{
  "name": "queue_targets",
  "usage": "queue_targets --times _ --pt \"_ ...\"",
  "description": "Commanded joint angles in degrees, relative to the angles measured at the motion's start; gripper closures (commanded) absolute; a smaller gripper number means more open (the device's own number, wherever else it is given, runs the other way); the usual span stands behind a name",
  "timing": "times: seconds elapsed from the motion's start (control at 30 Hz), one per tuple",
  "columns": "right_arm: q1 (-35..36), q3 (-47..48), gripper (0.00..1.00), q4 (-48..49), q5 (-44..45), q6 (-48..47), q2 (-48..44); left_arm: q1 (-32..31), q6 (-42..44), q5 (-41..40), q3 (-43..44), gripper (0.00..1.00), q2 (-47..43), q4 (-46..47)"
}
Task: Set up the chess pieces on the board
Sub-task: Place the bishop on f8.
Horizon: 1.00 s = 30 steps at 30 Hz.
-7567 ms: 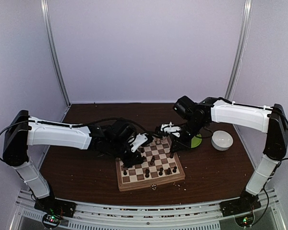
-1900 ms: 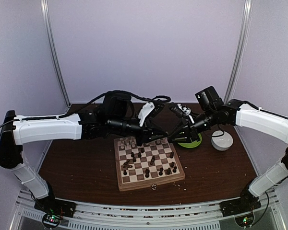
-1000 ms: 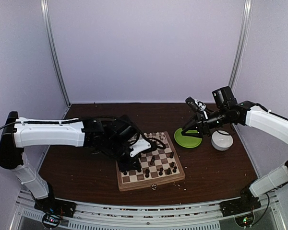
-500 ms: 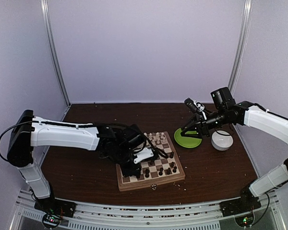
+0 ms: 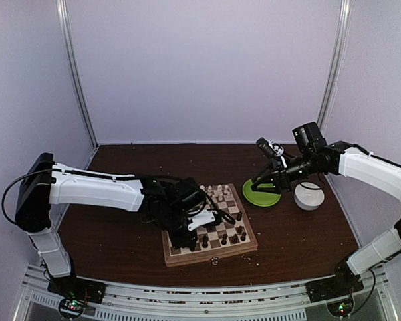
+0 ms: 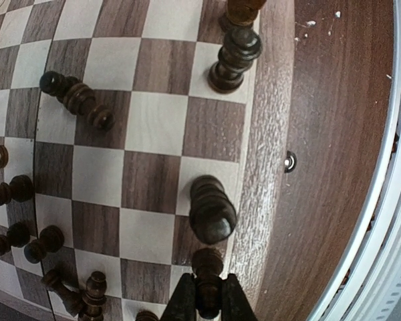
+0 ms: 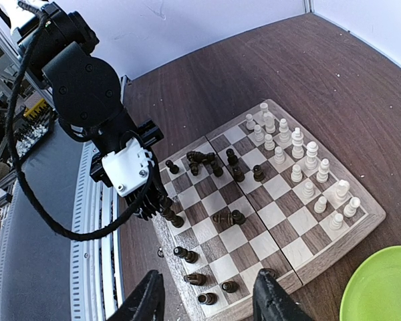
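Observation:
The board (image 5: 217,251) lies in the middle of the table, also seen in the left wrist view (image 6: 154,127) and the right wrist view (image 7: 281,200). Pale chess pieces (image 7: 301,164) stand in two rows along its far side (image 5: 218,192). Dark chess pieces (image 7: 217,164) are scattered over the rest, some upright, some lying (image 6: 77,100). My left gripper (image 6: 208,304) is shut on one dark piece (image 6: 208,267) over the board's near left corner (image 5: 189,235), just beside an upright dark piece (image 6: 212,210). My right gripper (image 7: 210,301) hangs open and empty above the green plate (image 5: 259,179).
A round green plate (image 5: 260,198) lies right of the board, with a white bowl (image 5: 309,196) beyond it. The plate's rim (image 7: 381,287) shows at the right wrist view's corner. A metal rail (image 6: 387,200) runs along the table's near edge.
My left gripper is still over the board's near left corner with the dark piece in it. The right arm has barely shifted.

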Motion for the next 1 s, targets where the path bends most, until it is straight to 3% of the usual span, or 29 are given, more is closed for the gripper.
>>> queue_targets --times 0.0,0.47,0.97 --pt "-0.17 0.13 0.55 -0.21 -0.43 -0.58 0.74 -0.37 0.69 0.22 1.98 1.00 0.79 1.96" --pt "-0.17 0.25 0.55 -0.54 -0.52 -0.93 1.22 -0.46 1.00 0.44 2.70 0.97 2.13 2.21" --pt "-0.19 0.63 0.54 -1.16 -0.43 -1.21 1.81 -0.72 0.68 -0.90 4.36 0.69 -2.55 -0.88"
